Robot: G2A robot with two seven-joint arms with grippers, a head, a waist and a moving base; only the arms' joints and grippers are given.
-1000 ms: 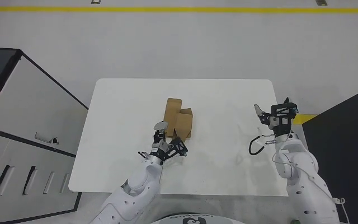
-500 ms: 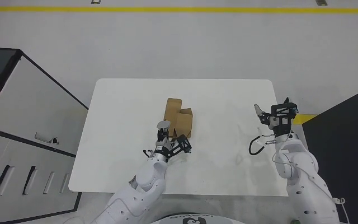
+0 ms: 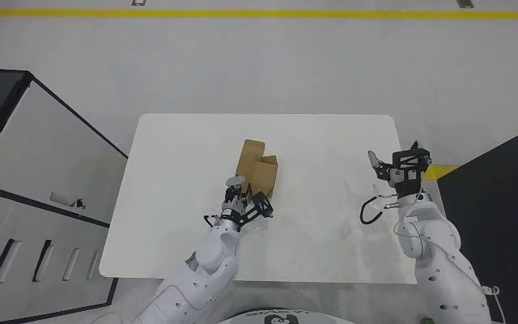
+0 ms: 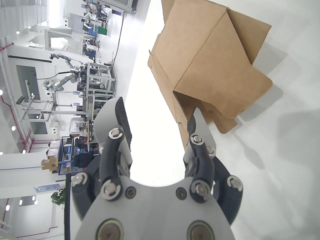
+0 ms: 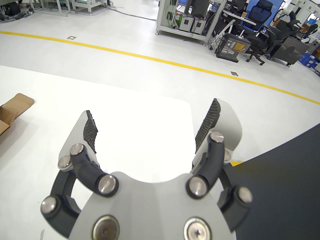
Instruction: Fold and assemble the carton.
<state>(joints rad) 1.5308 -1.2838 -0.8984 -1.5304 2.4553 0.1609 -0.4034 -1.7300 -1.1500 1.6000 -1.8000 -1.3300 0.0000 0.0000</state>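
Note:
A brown cardboard carton lies partly folded near the middle of the white table, with flaps sticking out at its far and near ends. My left gripper is at the carton's near edge and is open. In the left wrist view one fingertip touches the lower flap at the carton's open end, while the other finger stands clear to the side, so the left gripper holds nothing. My right gripper hovers open at the table's right edge, far from the carton, and its wrist view shows the gripper empty.
A light grey cabinet stands left of the table and a dark surface lies to its right. In the right wrist view a carton flap lies off to the side on the table.
My left gripper has closed in on the carton's near edge and turned a little. The carton's far end has shifted slightly. The right arm has not moved.

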